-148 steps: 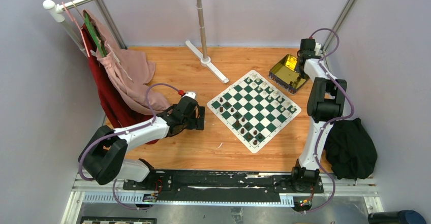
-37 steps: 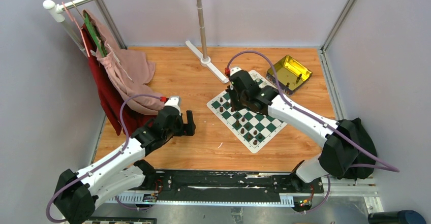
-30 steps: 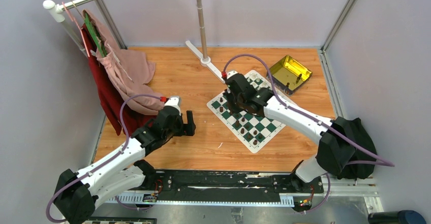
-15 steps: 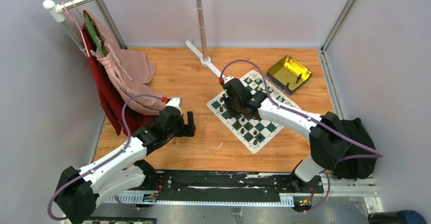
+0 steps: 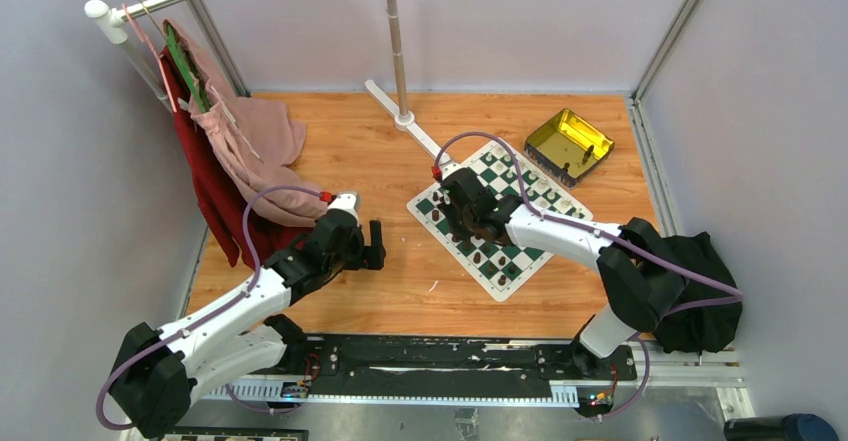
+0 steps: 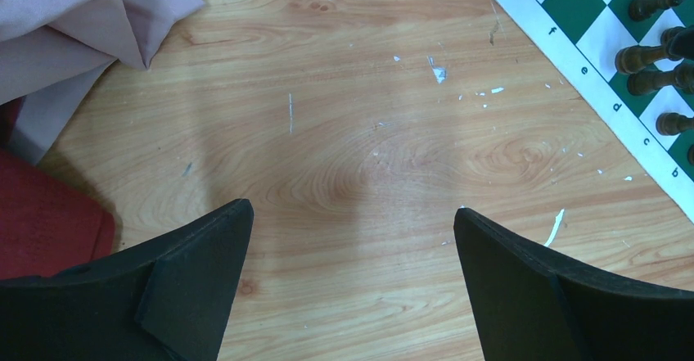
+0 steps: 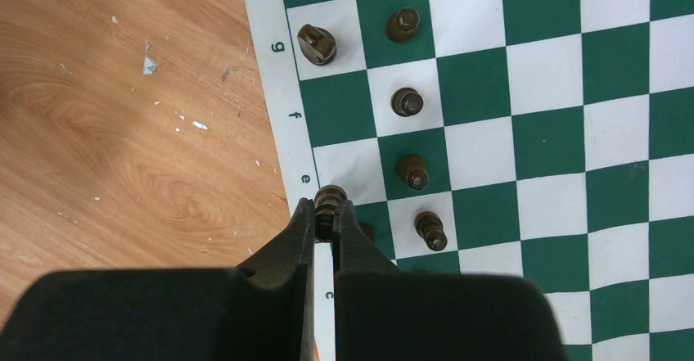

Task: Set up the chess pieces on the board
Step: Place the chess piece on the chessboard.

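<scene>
The board (image 7: pixel 524 132) is a flat mat of dark green and white checks with a white border carrying small letters, and it lies at an angle on the wooden table (image 5: pixel 400 151). The right gripper (image 7: pixel 326 215) is clenched on a dark brown chess piece (image 7: pixel 330 196) with a rounded, ringed top, held over the edge square beside the letter "e"; whether its base touches the mat cannot be told. Other dark brown pieces (image 7: pixel 407 101) stand upright in the two rows by that lettered edge, one per square. Tiny pale pieces (image 5: pixel 510 174) stand along the opposite side. The left gripper (image 6: pixel 352 211) hangs released over bare wood, just beside the board's lettered border.
</scene>
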Controlling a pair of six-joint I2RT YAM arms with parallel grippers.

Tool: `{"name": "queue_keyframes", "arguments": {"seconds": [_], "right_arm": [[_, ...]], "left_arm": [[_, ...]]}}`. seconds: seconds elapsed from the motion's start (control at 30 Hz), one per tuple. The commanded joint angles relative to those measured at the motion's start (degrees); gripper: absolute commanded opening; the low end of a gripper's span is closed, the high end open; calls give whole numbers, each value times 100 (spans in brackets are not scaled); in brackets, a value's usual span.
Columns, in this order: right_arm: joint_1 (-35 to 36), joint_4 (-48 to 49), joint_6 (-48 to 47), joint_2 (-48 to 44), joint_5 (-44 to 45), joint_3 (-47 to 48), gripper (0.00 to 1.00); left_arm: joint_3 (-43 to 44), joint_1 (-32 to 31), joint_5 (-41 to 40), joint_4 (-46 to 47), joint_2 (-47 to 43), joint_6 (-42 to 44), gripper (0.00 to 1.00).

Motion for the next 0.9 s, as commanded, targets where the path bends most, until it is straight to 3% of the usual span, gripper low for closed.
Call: {"name": "queue_keyframes", "arguments": {"seconds": [0.0,0.87], "right_arm": [[26,323,-140,4,68,-167,0],[-104,700,-243,269,140,-309,0]], "left_arm": [[-68,10,44,126,58,56,100],[-121,20,150,182,154,68,100]]}}
